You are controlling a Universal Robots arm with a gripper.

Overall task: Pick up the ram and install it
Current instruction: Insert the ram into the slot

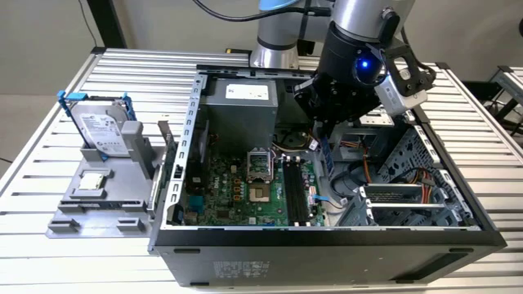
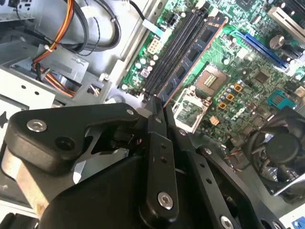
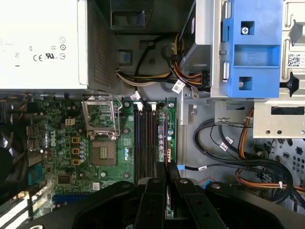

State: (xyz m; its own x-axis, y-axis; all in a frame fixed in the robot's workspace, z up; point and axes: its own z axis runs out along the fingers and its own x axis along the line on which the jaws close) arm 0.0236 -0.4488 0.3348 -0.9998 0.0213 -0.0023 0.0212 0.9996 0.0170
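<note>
Tool (image 1: 320, 131) fingers are clamped together on the ram (image 1: 324, 153), which hangs edge-down from them inside the open computer case (image 1: 327, 236). In the second wrist view the tool (image 2: 159, 107) pinches one end of the ram (image 2: 193, 57), and the thin board with its row of dark chips runs away from the fingertips (image 2: 155, 112) over the motherboard. In the first wrist view the tool (image 3: 167, 179) grips the ram (image 3: 167, 167) so that only its thin edge shows, lined up with the slots and beside them, on the side toward the grey cables.

The ram slots (image 1: 296, 193) lie just beneath: long dark parallel channels on the green motherboard (image 1: 237, 190), seen also in the first wrist view (image 3: 144, 138) and in the second wrist view (image 2: 174, 45). Whether the ram touches a slot I cannot tell. Next to the slots sits the processor socket (image 1: 259, 195) with its metal frame open (image 3: 101, 153).

Farther out, a silver power supply box (image 1: 241, 104) fills the rear of the case, and a bundle of orange and black cables (image 1: 408, 184) runs through the drive bay on the exterior view's right. A blue plastic drive bracket (image 3: 251, 47) shows in the first wrist view.

The case lies on its side on a ribbed metal table (image 1: 49, 128). On the exterior view's left, right beside the case, a grey holder (image 1: 102, 202) carries a hard drive (image 1: 102, 131) standing upright in a blue bracket, and a small square silver chip (image 1: 92, 181) lying flat.
</note>
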